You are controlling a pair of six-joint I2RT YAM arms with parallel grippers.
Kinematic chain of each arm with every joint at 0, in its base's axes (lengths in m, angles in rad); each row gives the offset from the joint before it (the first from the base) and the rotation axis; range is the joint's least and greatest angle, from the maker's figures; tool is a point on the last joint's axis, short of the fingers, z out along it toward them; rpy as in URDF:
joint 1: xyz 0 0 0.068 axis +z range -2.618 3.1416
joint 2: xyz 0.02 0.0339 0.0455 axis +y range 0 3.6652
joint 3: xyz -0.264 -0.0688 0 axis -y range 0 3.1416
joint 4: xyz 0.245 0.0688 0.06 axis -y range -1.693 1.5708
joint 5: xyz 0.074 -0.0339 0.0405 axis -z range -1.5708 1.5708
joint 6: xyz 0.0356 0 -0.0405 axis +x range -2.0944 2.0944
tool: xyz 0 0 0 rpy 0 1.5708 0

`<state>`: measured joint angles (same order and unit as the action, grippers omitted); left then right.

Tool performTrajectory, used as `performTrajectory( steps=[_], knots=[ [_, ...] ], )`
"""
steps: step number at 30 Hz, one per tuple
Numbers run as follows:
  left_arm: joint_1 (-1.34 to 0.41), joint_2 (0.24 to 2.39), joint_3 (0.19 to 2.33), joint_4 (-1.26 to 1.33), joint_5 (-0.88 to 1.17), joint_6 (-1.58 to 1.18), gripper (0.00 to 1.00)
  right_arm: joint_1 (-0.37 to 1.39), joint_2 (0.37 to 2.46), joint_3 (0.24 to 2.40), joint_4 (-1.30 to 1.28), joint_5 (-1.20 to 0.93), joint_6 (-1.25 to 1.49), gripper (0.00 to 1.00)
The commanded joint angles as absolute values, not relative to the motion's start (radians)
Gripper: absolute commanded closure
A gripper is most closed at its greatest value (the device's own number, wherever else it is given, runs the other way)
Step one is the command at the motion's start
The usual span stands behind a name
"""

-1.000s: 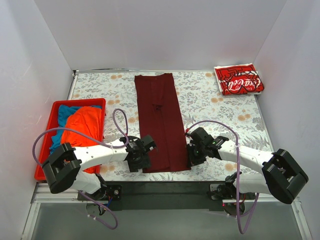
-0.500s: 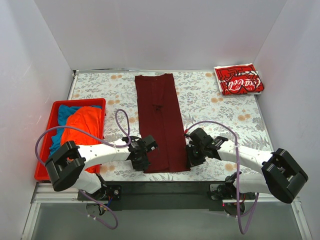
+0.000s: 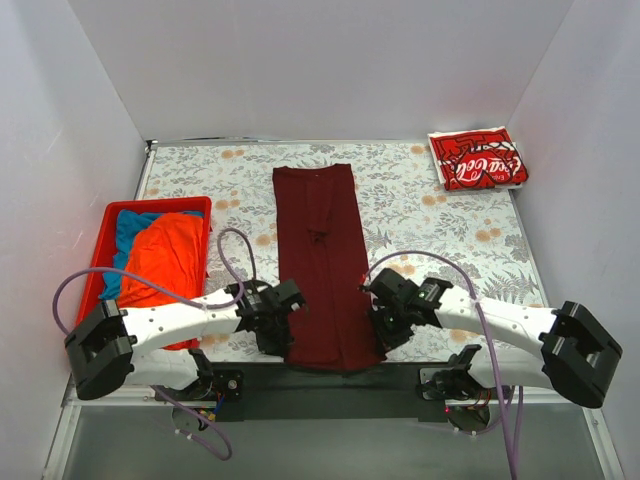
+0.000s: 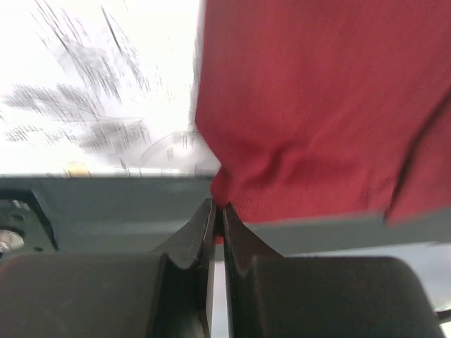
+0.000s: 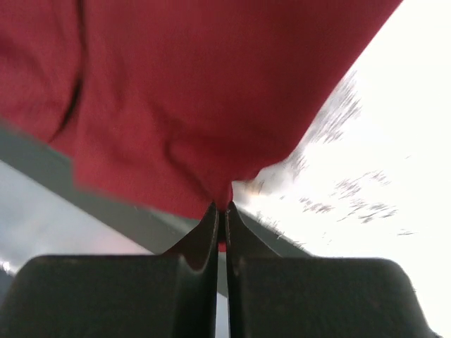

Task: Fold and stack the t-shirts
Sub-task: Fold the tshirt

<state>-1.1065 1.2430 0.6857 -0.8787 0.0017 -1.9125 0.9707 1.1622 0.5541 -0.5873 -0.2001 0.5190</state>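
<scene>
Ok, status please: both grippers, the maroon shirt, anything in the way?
Left gripper shut on maroon shirt, near-left corner; right gripper shut, near-right corner. Hem overhangs table edge. Nothing blocking.

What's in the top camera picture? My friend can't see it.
The left fingers and right fingers pinch the near corners of a dark maroon t-shirt. A red Coca-Cola t-shirt lies far right; a red bin holds an orange shirt and blue shirt.

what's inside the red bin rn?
An orange t-shirt is bunched on top, with a blue t-shirt showing at the far-left end of the red bin. The bin floor and anything beneath the two shirts is covered.
</scene>
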Motion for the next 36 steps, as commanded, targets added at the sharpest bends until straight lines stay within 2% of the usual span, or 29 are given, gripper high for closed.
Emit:
performTrajectory(
  steps=[1,7,13,26,36],
  knots=[
    [-0.912,1.216,0.741,-0.848,-0.023,-1.775,1.0,0.907,1.236,0.722,-0.621,-0.095,0.421,0.99],
    [-0.678,1.339,0.942,-0.799,-0.093,-1.553,1.0,0.738,1.42,0.97,-0.617,-0.061,0.292,0.99],
    [-0.572,1.482,1.112,-0.723,-0.199,-1.436,1.0,0.62,1.547,1.153,-0.611,-0.04,0.204,0.99],
    [-0.46,1.681,1.264,-0.594,-0.219,-1.302,1.0,0.502,1.747,1.359,-0.597,-0.097,0.155,0.99],
    [-0.428,1.781,1.296,-0.552,-0.23,-1.293,1.0,0.453,1.88,1.459,-0.578,-0.135,0.14,0.99]
  ],
)
